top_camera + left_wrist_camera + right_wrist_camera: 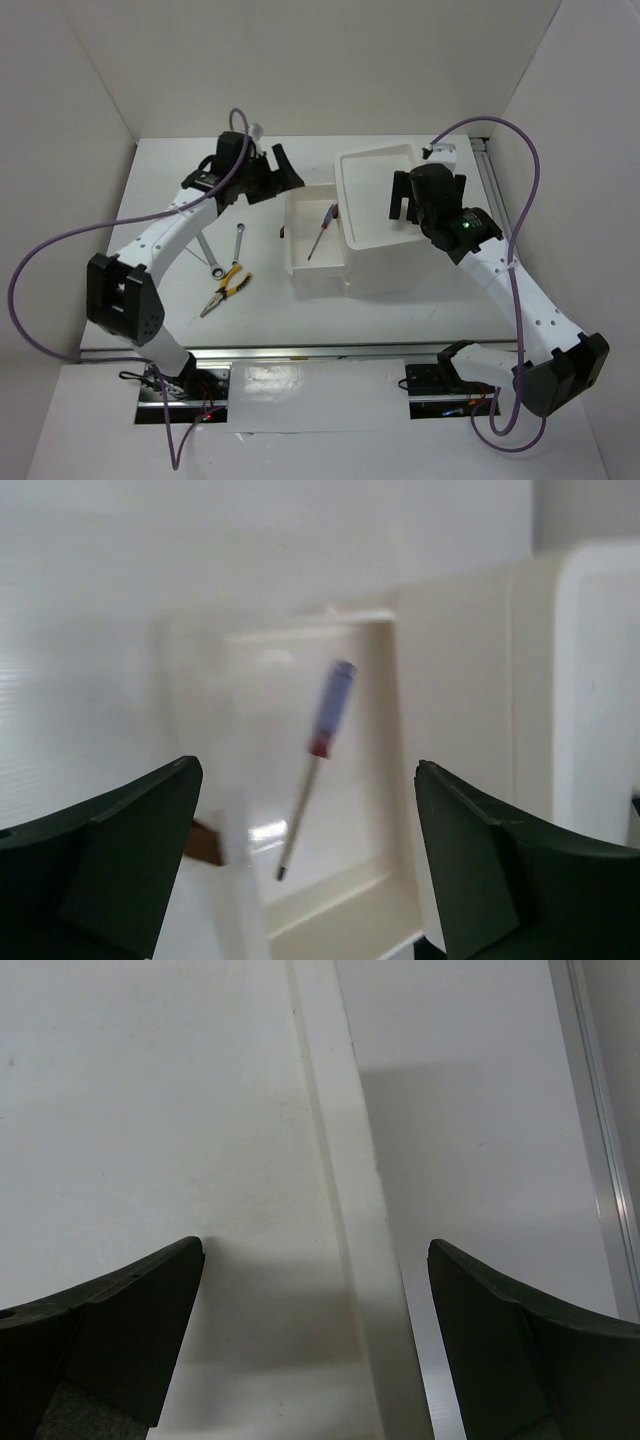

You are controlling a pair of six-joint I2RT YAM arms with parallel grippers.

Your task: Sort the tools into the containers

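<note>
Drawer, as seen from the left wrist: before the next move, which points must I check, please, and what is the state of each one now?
1. Screwdriver lies fully inside the drawer: ok.
2. Left gripper open and empty: ok.
3. Right gripper open and empty, over the box top: ok.
4. Pliers and two wrenches sorted: not ok, they lie on the table.
5. Drawer shut: not ok, it is pulled out.
6. Other screwdrivers found: cannot tell, none in view.
</note>
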